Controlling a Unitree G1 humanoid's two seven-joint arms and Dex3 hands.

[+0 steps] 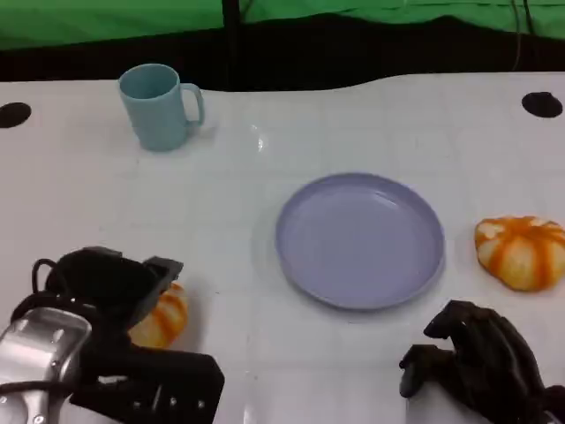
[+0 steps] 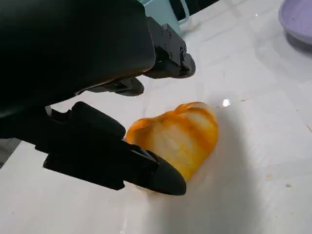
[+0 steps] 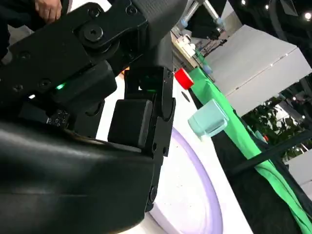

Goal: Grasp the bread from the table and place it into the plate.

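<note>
Left hand (image 1: 115, 287): low on the worktop (image 1: 265, 212), fingers (image 2: 161, 178) spread around the near bread (image 1: 163, 316), not clearly gripping.
Right hand (image 1: 481, 358): fingers curled in, holding nothing.
Plate (image 1: 360, 240): centre, bare.
Second bread (image 1: 523, 251): right of plate.
Mug (image 1: 159, 106): far left.

No legible text, labels or numbers anywhere.
</note>
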